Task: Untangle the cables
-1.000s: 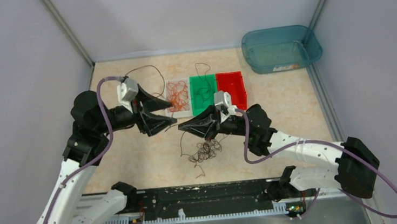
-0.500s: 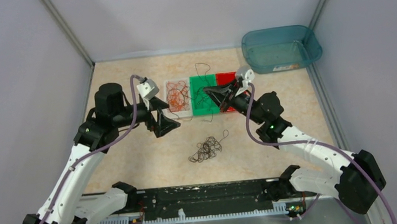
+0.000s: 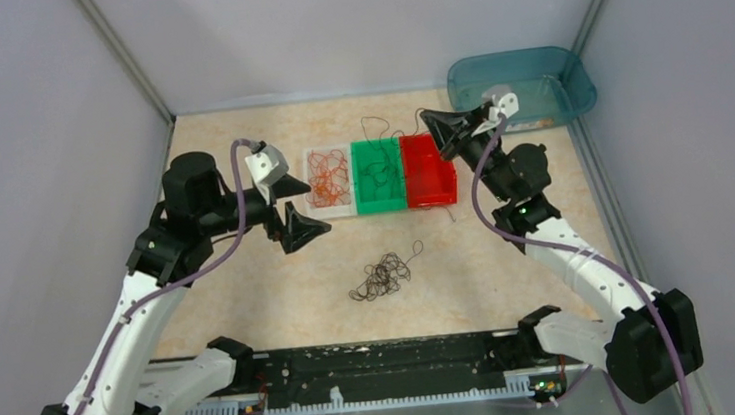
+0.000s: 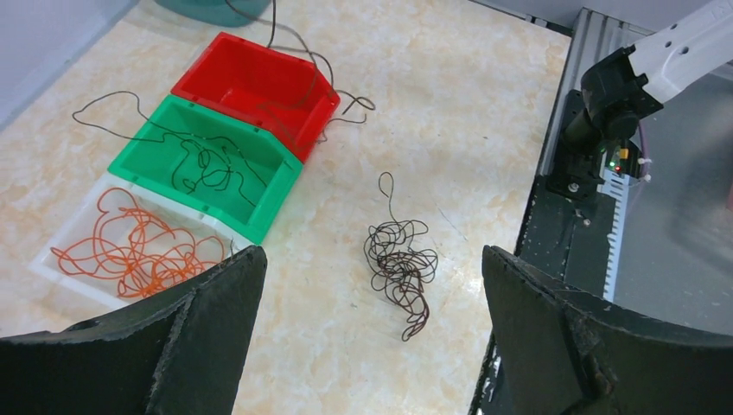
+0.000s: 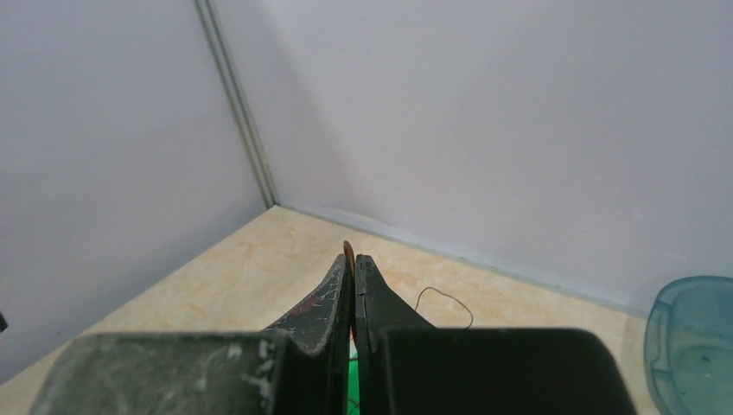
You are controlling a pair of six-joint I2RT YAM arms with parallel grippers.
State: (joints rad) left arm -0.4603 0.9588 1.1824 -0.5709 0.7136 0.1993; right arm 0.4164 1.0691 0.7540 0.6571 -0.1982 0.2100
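Now: dark tangle [image 3: 382,276] lies loose on the counter [image 3: 545,212]. Left hand [image 3: 317,207], fingers apart, hovers beside white bin [image 3: 332,209] holding orange cables [image 3: 327,177]. Green bin [image 3: 381,207] holds dark cable [image 3: 377,171]. Right hand [image 3: 426,118], fingers together, pinches thin strand [image 4: 273,22] trailing over red bin [image 3: 433,197].

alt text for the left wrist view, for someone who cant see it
Open left gripper frames a dark tangle of cables on the beige table. To its left, in a row: a white tray of orange-red cables, a green bin holding dark cable, and a red bin with a thin cable rising out of frame.
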